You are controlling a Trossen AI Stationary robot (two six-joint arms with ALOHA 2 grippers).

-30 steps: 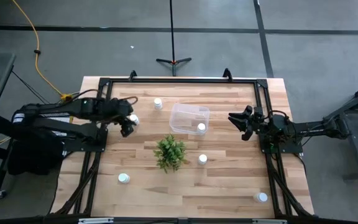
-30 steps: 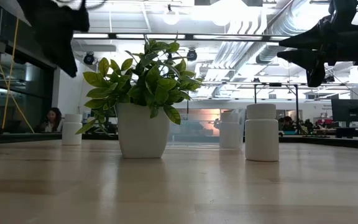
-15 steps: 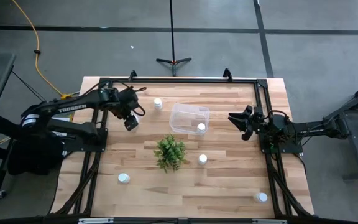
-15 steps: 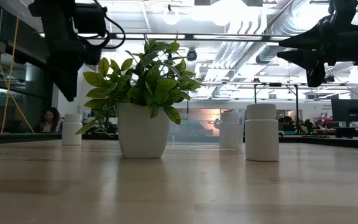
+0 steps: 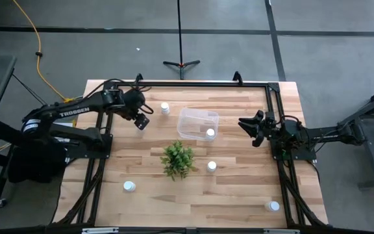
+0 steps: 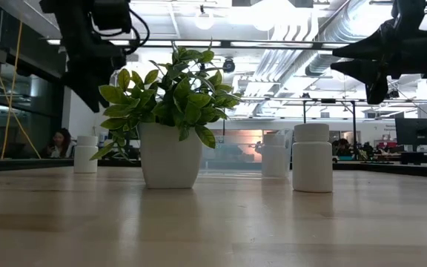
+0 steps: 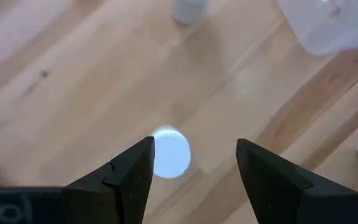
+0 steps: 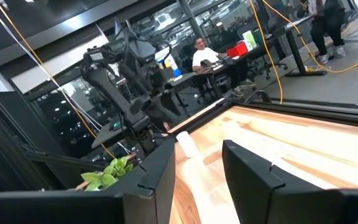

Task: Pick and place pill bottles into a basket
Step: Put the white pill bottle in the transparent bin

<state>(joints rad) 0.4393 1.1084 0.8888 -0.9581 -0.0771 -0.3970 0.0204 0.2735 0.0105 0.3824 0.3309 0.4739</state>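
Observation:
Several white pill bottles stand upright on the wooden table. One (image 5: 165, 108) is near the far edge, one (image 5: 211, 166) is right of the plant, and one (image 5: 210, 133) stands inside the clear basket (image 5: 188, 117). My left gripper (image 5: 141, 122) hangs open above another bottle (image 7: 171, 155), whose round cap shows between and below its fingers (image 7: 129, 171). In the low view the left gripper (image 6: 91, 100) is well above the tabletop. My right gripper (image 5: 245, 125) waits at the right side, raised, level and open (image 8: 197, 152), with nothing between its fingers.
A small green plant in a white pot (image 5: 177, 158) stands at mid-table, just near of the basket. Two more bottles stand close to the near edge, one at the left (image 5: 129, 186) and one at the right (image 5: 273, 206). A black frame (image 5: 187, 83) borders the table.
My left gripper has swung toward the table's far edge and a little to the right, its wrist rolling on the way. It now hangs over the bottle left of the basket. Its fingers have stayed apart. No bottle has moved.

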